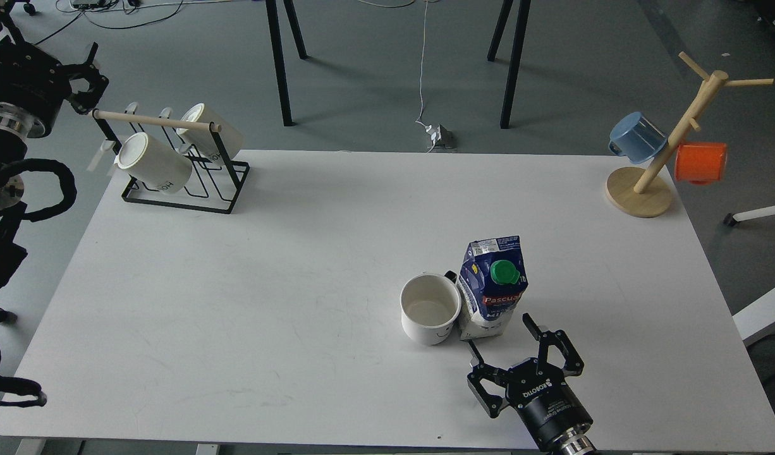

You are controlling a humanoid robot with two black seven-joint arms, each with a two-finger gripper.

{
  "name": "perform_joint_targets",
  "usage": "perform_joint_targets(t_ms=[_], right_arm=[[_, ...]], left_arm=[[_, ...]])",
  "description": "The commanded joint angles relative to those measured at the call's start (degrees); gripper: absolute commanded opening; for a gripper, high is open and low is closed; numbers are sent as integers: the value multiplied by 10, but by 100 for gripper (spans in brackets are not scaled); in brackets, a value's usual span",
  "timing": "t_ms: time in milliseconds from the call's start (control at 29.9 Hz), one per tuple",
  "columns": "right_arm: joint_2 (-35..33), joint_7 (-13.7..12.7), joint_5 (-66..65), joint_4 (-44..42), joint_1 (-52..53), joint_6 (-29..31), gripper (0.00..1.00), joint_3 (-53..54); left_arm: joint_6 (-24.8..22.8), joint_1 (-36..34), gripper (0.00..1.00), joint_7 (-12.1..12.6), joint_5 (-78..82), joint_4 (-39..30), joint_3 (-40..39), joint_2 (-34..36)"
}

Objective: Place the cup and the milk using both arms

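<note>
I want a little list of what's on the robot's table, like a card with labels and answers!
table: white
cup: white mug, upright, empty, near the front of the table
milk: blue and white carton with green cap, upright, right beside the cup
right gripper: open, just in front of the milk, holding nothing
left gripper: open, off the table's far left corner, near the rack's wooden bar
black wire rack: far left, two cream mugs on it
wooden mug tree: far right, a blue cup and an orange cup hanging

Right gripper [498,338]: low, fingers spread, nothing held | Left gripper [87,79]: raised far left, fingers parted
</note>
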Motion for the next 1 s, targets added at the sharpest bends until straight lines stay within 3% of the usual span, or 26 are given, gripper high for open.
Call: perform_joint_targets(t_ms=[0, 267, 434, 568, 769, 969], right_arm=[[-20, 0, 0, 25, -18, 0, 98, 6], [-141, 1, 1, 142, -71, 0, 98, 86], [-208, 1, 1, 150, -58, 0, 99, 168], [-251, 1, -3, 139, 21, 0, 99, 224], [-293, 9, -3, 33, 187, 0, 99, 229], [-289, 14, -11, -186, 393, 0, 100, 192]], left_arm=[[0, 0, 100, 0, 0, 0, 0, 0], [0, -1, 100, -1, -4, 0, -3, 11], [0, 4, 100, -1, -5, -1, -8, 6], [0, 6, 100, -1, -5, -1, -8, 0], [0, 7, 100, -1, -5, -1, -9, -27], [0, 3, 100, -1, -7, -1, -11, -40]])
